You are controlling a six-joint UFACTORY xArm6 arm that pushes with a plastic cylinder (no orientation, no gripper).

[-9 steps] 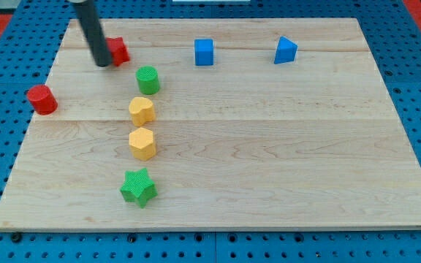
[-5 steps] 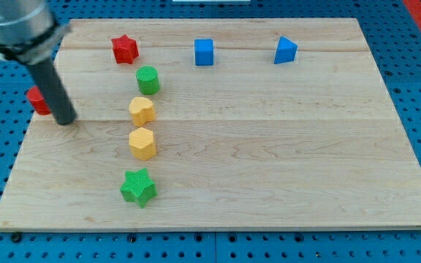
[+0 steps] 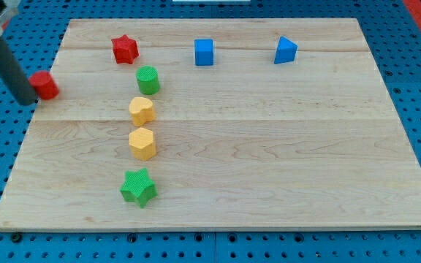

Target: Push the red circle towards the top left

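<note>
The red circle [image 3: 47, 85] sits at the left edge of the wooden board [image 3: 269, 146], in the upper part of the view. My dark rod comes down from the view's top left, and my tip [image 3: 23, 99] rests just left of and slightly below the red circle, touching or almost touching it. The rod hides a little of the circle's left side.
A red star [image 3: 124, 49] lies near the top edge. A green circle [image 3: 148, 79], two yellow blocks [image 3: 142, 111] [image 3: 142, 143] and a green star [image 3: 138, 187] form a column. A blue cube [image 3: 205, 52] and a blue triangle [image 3: 285, 50] lie at the top.
My tip swung from beside the red star down past the red circle, then to its left side. The red circle moved a little up and to the right.
</note>
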